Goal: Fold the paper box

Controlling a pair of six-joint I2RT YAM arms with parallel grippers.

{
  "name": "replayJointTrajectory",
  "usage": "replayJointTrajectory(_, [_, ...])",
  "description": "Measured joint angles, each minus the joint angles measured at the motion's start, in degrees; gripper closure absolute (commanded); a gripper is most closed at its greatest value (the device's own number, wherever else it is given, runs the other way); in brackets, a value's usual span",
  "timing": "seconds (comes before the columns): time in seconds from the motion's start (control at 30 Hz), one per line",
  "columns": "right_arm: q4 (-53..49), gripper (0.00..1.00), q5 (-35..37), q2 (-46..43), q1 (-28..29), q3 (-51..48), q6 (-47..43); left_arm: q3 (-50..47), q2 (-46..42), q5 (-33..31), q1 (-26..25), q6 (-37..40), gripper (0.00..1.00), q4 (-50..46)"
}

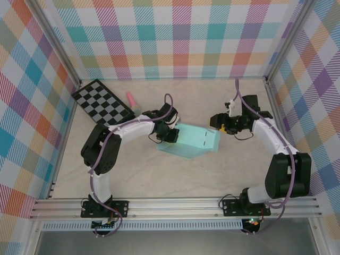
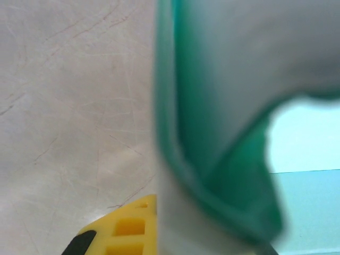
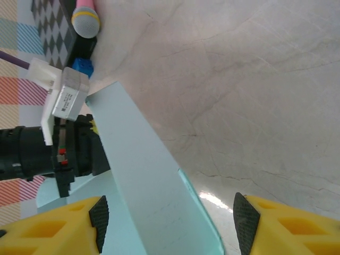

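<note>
Currently: paper box (image 1: 196, 142) lies mid-counter (image 1: 159, 178), its long axis running left to right, one tool at each end.

Left tool (image 1: 169, 134) is clenched on the box's left edge, with the card close against its wrist camera. Right tool (image 1: 223, 126) is released at the right end, fingers spread and a raised panel running between them, ungripped. Judgement: the right tool is better placed for the coming pinch or press while the left anchors. Box is pale mint-cyan thin card, partly formed, one wall standing aslant over a flatter sheet; no tear seen.
</note>
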Motion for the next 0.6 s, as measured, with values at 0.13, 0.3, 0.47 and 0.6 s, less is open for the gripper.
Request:
replayJointTrajectory(0.13, [4.7, 0.39, -3.8, -3.5, -2.7, -4.3, 2.6, -1.7, 0.0, -0.5, 0.7, -1.6, 1.0, 2.9])
replayJointTrajectory(0.3, [10.8, 0.39, -7.0, -9.4, -5.3, -10.7, 5.6, -2.8, 0.2, 3.1, 3.6, -5.2, 1.0, 6.1])
replayJointTrajectory(0.47, [14.5, 0.41, -5.3, -15.1, -7.3, -14.4, 7.8, -2.8, 0.2, 6.2, 4.8, -5.3, 1.0, 8.1])
replayJointTrajectory(0.6, [15.1, 0.47, -1.0, -17.3, -12.1, -16.7, 9.3, -3.3, 0.1, 8.0, 5.2, -4.4, 1.0, 9.3])
